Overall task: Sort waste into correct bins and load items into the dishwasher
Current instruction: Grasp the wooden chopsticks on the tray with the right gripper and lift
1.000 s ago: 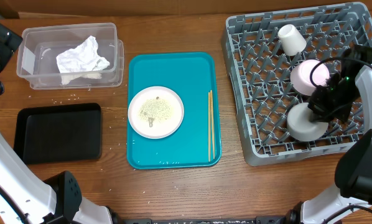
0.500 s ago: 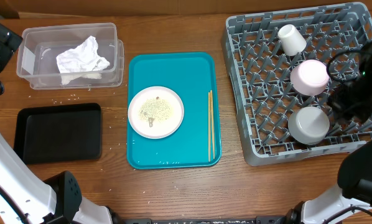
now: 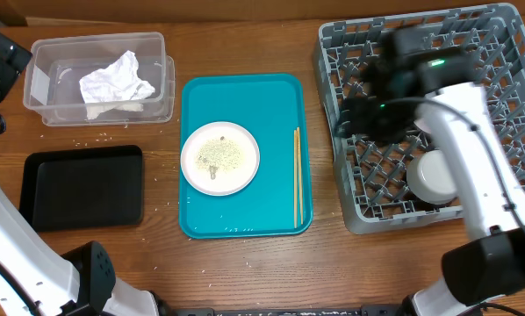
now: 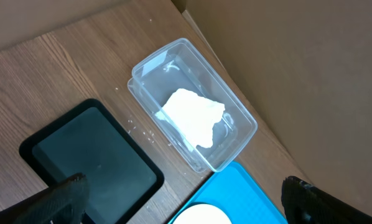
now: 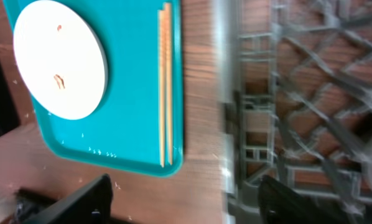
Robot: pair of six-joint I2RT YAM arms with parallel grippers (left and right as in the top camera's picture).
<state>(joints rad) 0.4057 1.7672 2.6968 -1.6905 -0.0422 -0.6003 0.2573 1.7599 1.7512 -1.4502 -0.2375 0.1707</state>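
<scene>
A white plate [image 3: 219, 158] with pale rice scraps [image 3: 219, 154] lies on the teal tray [image 3: 245, 96]. The crumpled white napkin [image 3: 115, 81] sits in the clear tub [image 3: 100, 53], and the black tray [image 3: 82, 186] lies in front of it. A grey bowl [image 3: 434, 175] rests in the grey dish rack [image 3: 368, 193]. My right gripper [image 3: 357, 117], blurred, hangs over the rack's left part. In the right wrist view it [image 5: 186, 205] is open and holds nothing, above the rack's edge [image 5: 236, 112], with the plate [image 5: 60, 59] to the left. My left gripper [image 4: 186, 211] is open above the tub [image 4: 236, 124] and black tray [image 4: 89, 158].
A pair of wooden chopsticks [image 3: 297, 175] lies along the teal tray's right side, also seen as chopsticks [image 5: 165, 81] in the right wrist view. Rice grains are scattered on the wooden table [image 3: 157, 254]. My blurred right arm hides much of the rack's upper middle.
My right arm has swung from the rack's right side leftward across the rack, and its jaws have opened. The grey bowl stays in the rack. The left arm has not moved.
</scene>
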